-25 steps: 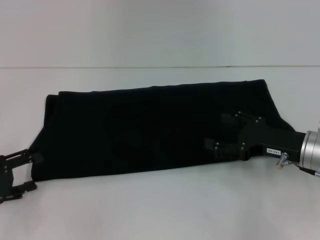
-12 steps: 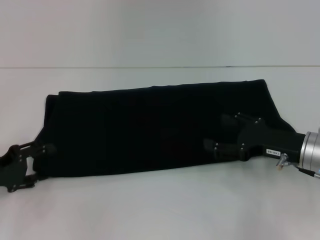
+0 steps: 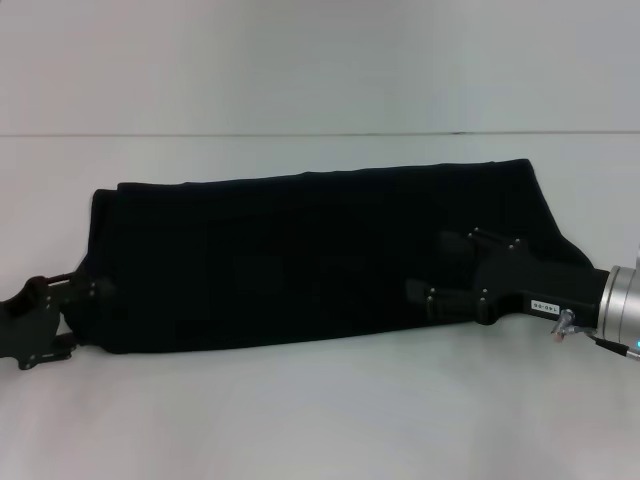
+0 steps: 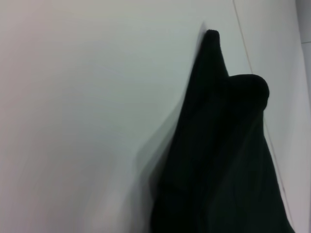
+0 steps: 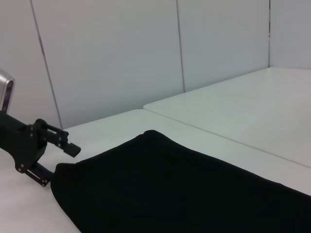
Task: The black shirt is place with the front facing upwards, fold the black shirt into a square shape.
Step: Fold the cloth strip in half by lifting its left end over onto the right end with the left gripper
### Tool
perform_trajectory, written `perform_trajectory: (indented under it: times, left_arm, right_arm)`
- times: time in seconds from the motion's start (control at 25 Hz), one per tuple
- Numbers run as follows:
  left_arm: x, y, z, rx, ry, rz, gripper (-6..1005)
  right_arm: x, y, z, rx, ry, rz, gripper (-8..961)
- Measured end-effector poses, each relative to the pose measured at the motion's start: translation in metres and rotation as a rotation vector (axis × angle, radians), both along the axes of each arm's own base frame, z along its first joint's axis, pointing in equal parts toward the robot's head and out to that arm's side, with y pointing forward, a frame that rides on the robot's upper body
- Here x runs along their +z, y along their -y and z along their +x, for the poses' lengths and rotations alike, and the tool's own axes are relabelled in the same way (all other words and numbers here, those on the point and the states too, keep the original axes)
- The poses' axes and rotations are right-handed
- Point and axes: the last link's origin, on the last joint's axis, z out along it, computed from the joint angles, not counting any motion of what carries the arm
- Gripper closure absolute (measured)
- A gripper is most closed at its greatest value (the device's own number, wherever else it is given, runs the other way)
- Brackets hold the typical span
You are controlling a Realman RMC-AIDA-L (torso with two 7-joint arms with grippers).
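Note:
The black shirt [image 3: 300, 260] lies on the white table [image 3: 320, 420] as a long folded band running left to right, with no lettering showing. My left gripper [image 3: 82, 318] sits low at the band's near left corner, open, its fingers straddling the cloth edge. The right wrist view shows this left gripper [image 5: 56, 160] right at the corner of the shirt [image 5: 184, 189]. My right gripper [image 3: 432, 268] rests over the band's right part, open with fingers spread above the cloth. The left wrist view holds only a bunched end of the shirt [image 4: 218, 160].
Bare white tabletop runs along the front and behind the shirt to the back edge [image 3: 320, 133]. In the right wrist view a second white table surface [image 5: 233, 111] adjoins, with pale wall panels [image 5: 112, 53] behind.
My left gripper has moved right and slightly forward, from beside the shirt onto its near left corner. The right gripper and the shirt have stayed in place.

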Motion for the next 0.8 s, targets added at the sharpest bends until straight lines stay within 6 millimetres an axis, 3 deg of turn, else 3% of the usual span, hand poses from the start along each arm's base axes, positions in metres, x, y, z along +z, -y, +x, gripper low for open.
perform_trajectory:
  times: [0.08, 0.28, 0.72, 0.8]
  left_arm:
    - [-0.0009, -0.0014, 0.0010, -0.010, -0.014, -0.011, 196]
    - [-0.0044, -0.0045, 0.0035, -0.028, -0.042, -0.035, 409]
    - [-0.0059, -0.0059, 0.0033, -0.033, -0.059, -0.035, 618]
    - [-0.0058, -0.0062, 0.0034, -0.038, -0.067, -0.036, 694]
  right_arm:
    - [0.0000, 0.0000, 0.0000, 0.000, 0.000, 0.000, 8]
    - [0.0001, -0.0001, -0.0001, 0.000, -0.001, 0.001, 10]
    - [0.0002, -0.0001, -0.0004, 0.001, -0.002, 0.001, 18]
    - [0.0002, 0.0000, -0.0004, 0.001, -0.002, 0.001, 19]
